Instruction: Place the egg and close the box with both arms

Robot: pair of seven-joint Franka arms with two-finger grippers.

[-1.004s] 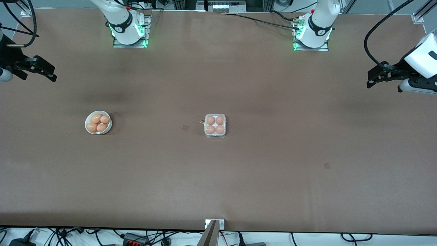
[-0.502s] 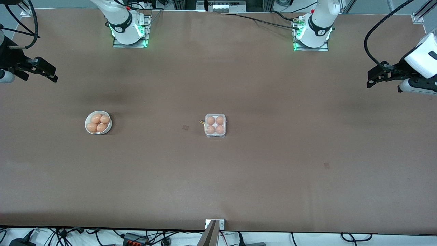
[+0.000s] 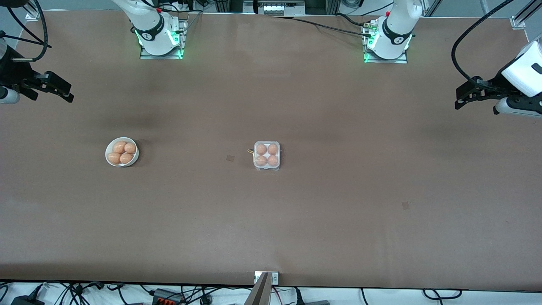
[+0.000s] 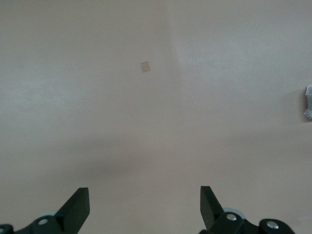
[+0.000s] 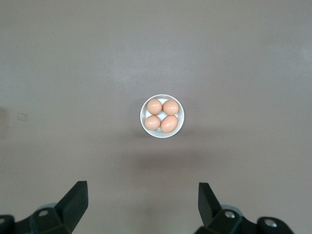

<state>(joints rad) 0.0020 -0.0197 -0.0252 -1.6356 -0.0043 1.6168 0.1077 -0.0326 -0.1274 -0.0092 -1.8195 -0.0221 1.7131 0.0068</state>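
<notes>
The box point(image 3: 266, 156) stands mid-table with its clear lid down over several brown eggs. A sliver of it shows at the edge of the left wrist view point(image 4: 308, 100). More brown eggs point(image 3: 121, 153) lie in a round white bowl point(image 3: 108, 151) toward the right arm's end, also in the right wrist view point(image 5: 162, 116). My right gripper point(image 3: 63, 94) hangs open and empty high over the table's right-arm end point(image 5: 142, 200). My left gripper point(image 3: 461, 95) hangs open and empty over the left-arm end point(image 4: 145, 202).
Two small dark patches mark the brown table, one beside the box point(image 3: 230, 158), one nearer the front camera toward the left arm's end point(image 3: 405, 205). A metal bracket point(image 3: 266, 277) sits at the table's near edge.
The right gripper has drifted slightly toward the table's middle and lower in the front view. The left arm, the box and the bowl have not moved.
</notes>
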